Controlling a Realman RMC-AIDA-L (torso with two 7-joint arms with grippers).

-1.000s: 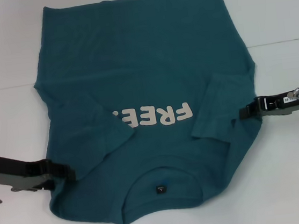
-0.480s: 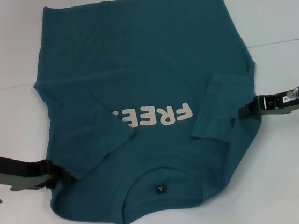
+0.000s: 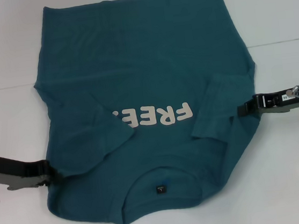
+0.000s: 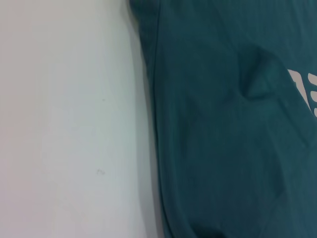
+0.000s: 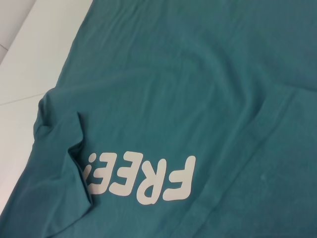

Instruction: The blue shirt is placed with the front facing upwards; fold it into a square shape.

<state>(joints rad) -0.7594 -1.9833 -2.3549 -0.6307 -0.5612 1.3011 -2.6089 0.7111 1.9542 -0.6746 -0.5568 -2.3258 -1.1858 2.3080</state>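
The blue shirt (image 3: 145, 74) lies flat on the white table, collar toward me, and its cream letters FREE (image 3: 158, 115) read upside down. Both short sleeves are folded inward over the chest, and the left one covers the last letter. A small dark tag (image 3: 159, 189) sits inside the round neckline. My left gripper (image 3: 47, 175) is low at the shirt's left edge, beside the shoulder. My right gripper (image 3: 242, 110) touches the shirt's right edge at the folded sleeve. The left wrist view shows the shirt (image 4: 223, 148) along its side seam. The right wrist view shows the shirt (image 5: 198, 74) and its lettering.
The white table (image 3: 292, 182) has bare surface on both sides of the shirt and in front of the collar. A seam line (image 3: 282, 41) crosses the table behind my right arm.
My left gripper has drawn back leftward, from over the shirt's shoulder to its outer edge. The right gripper and the shirt have barely moved.
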